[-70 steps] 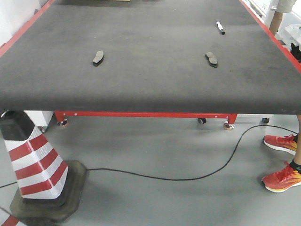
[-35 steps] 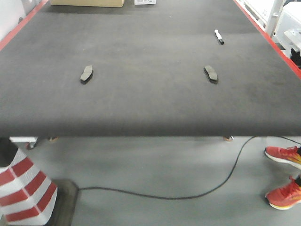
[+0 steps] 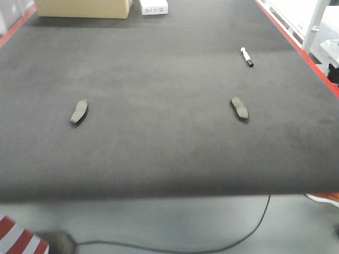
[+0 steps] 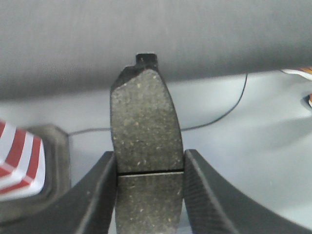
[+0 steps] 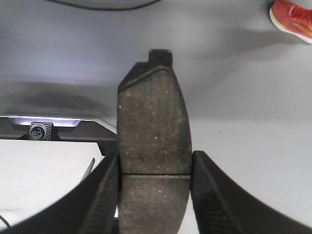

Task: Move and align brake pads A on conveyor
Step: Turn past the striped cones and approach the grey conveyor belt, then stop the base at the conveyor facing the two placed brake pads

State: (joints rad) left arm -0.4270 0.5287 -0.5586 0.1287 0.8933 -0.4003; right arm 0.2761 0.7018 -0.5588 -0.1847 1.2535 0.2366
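Observation:
Two dark grey brake pads lie flat on the charcoal conveyor (image 3: 159, 79): one at the left (image 3: 79, 111), one at the right (image 3: 239, 107). In the left wrist view my left gripper (image 4: 149, 168) is shut on a third brake pad (image 4: 145, 122), held on end by its long sides, over the floor in front of the belt edge. In the right wrist view my right gripper (image 5: 153, 170) is shut on a fourth brake pad (image 5: 153, 126), also on end, over the grey floor. Neither gripper shows in the front view.
A black-and-white marker pen (image 3: 247, 56) lies on the belt at the far right. A cardboard box (image 3: 83, 8) and a small white box (image 3: 153, 6) stand at the back. Red strips edge the belt. A black cable (image 3: 249, 233), a striped cone (image 4: 19, 158) and a red shoe (image 5: 292, 19) are on the floor.
The front view has advanced toward and over the conveyor: the belt's front edge and both pads sit lower in the frame, and the cone and shoes have nearly left the view.

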